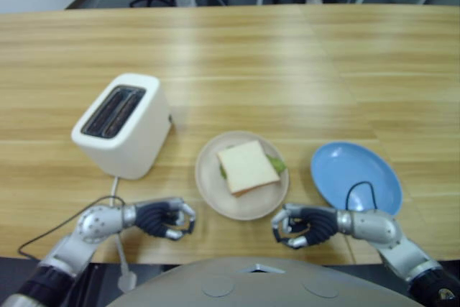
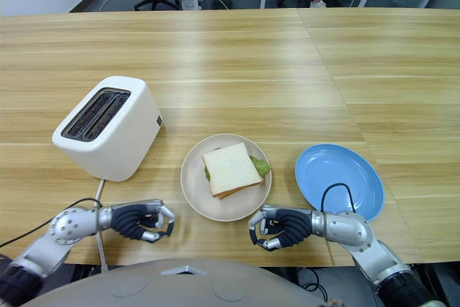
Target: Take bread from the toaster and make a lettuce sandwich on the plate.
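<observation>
Toaster (image 1: 122, 126) is standing on the counter (image 1: 237, 62) at your left; nearer you, your left hand (image 1: 164, 218) is sitting curled, gripping nothing. Bread (image 1: 248, 165) with lettuce (image 1: 277, 163) is lying stacked on the tan plate (image 1: 215, 200) at centre. Your right hand (image 1: 302, 226) is likewise sitting curled and empty, near the blue plate (image 1: 345, 170).

1 white toaster (image 2: 118, 141), 1 lettuce sandwich (image 2: 230, 169), 1 beige plate (image 2: 195, 195), 1 blue plate (image 2: 338, 167), 1 wooden table (image 2: 251, 55)
</observation>
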`<state>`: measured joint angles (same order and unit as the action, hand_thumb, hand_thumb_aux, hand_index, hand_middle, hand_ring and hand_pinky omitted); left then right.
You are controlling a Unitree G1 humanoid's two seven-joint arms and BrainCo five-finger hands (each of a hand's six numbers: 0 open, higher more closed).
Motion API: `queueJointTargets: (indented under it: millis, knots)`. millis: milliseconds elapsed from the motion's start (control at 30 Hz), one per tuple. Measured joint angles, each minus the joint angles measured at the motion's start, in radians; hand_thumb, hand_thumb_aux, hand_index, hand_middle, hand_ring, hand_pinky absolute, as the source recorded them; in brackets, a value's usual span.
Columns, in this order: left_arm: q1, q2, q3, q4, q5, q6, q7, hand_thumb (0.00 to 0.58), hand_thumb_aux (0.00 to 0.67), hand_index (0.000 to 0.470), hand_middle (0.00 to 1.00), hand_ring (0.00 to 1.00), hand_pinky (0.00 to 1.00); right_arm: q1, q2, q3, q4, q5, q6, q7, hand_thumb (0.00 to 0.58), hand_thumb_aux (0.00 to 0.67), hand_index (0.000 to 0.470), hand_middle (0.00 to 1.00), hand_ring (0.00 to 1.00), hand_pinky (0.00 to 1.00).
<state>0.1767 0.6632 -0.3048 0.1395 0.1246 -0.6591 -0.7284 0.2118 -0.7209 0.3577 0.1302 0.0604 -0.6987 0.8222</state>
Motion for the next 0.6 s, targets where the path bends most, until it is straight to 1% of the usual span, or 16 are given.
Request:
queueJointTargets:
  millis: [100, 233, 467, 600]
  knots:
    - [-0.073, -0.067, -0.005, 0.093, 0.147, -0.031, 0.131, 0.58, 0.67, 0.46, 1.0, 1.0, 1.0, -0.062, 0.056, 0.001, 0.097, -0.11, -0.022, -0.057, 0.58, 0.67, 0.46, 1.0, 1.0, 1.0]
    - [-0.133, -0.099, -0.02, 0.165, 0.249, -0.07, 0.239, 0.58, 0.67, 0.46, 1.0, 1.0, 1.0, -0.124, 0.09, -0.01, 0.173, -0.194, -0.062, -0.141, 0.58, 0.67, 0.46, 1.0, 1.0, 1.0]
    - [-0.197, -0.125, -0.027, 0.261, 0.332, -0.102, 0.369, 0.58, 0.67, 0.46, 1.0, 1.0, 1.0, -0.199, 0.12, -0.049, 0.284, -0.293, -0.097, -0.291, 0.58, 0.67, 0.46, 1.0, 1.0, 1.0]
    - [-0.241, -0.133, -0.023, 0.324, 0.344, -0.104, 0.429, 0.58, 0.67, 0.46, 1.0, 1.0, 1.0, -0.212, 0.13, -0.064, 0.304, -0.301, -0.11, -0.345, 0.58, 0.67, 0.46, 1.0, 1.0, 1.0]
